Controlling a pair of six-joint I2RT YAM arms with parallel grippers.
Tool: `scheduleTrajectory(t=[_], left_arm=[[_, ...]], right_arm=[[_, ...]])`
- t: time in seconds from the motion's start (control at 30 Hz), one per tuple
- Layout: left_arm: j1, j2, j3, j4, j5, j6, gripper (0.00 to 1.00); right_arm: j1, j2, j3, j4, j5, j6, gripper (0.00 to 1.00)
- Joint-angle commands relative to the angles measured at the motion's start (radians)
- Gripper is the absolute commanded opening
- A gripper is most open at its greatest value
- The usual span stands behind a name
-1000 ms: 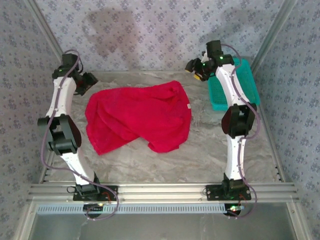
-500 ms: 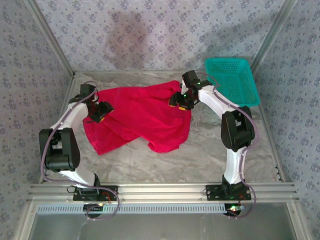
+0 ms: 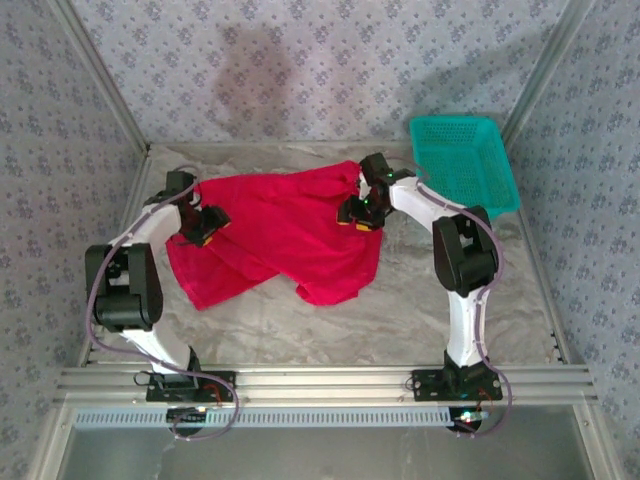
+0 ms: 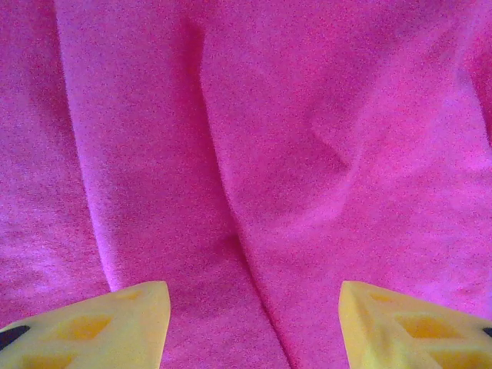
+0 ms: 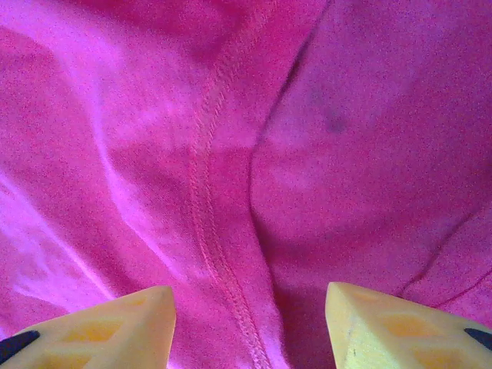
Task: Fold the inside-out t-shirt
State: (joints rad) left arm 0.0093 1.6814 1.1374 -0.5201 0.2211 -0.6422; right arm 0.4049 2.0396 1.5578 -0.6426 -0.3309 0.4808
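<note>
The inside-out t-shirt (image 3: 275, 235) is a crumpled bright red cloth spread across the middle of the table. My left gripper (image 3: 206, 224) is low over its left part, jaws apart, with a long fold of the t-shirt (image 4: 254, 192) between the yellow fingertips (image 4: 115, 323). My right gripper (image 3: 355, 213) is down over the shirt's upper right part, also open, and a stitched seam of the t-shirt (image 5: 207, 192) runs between its fingertips (image 5: 400, 327). Neither gripper has cloth pinched.
A teal mesh basket (image 3: 462, 160) stands at the back right corner. Bare grey table (image 3: 420, 310) lies in front of and to the right of the shirt. Patterned walls close in the sides and back.
Both arms came down from raised positions at the table's back corners onto the shirt. In the last half second the right gripper slid slightly toward the front over the cloth.
</note>
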Motion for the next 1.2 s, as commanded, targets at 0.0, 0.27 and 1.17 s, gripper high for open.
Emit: scheduleTrajectory(t=[0.0, 0.27, 1.17], left_arm=[[0.005, -0.011, -0.003, -0.021, -0.032, 0.028, 0.6], [0.013, 0.062, 0.046, -0.023, -0.023, 0.042, 0.62], [-0.835, -0.073, -0.11, 0.241, -0.066, -0.367, 0.57]], right_arm=[[0.092, -0.112, -0.092, -0.052, 0.036, 0.004, 0.57], [0.278, -0.2, -0.346, 0.036, -0.013, 0.114, 0.59], [-0.04, 0.372, 0.814, -0.454, 0.12, -0.152, 0.61]])
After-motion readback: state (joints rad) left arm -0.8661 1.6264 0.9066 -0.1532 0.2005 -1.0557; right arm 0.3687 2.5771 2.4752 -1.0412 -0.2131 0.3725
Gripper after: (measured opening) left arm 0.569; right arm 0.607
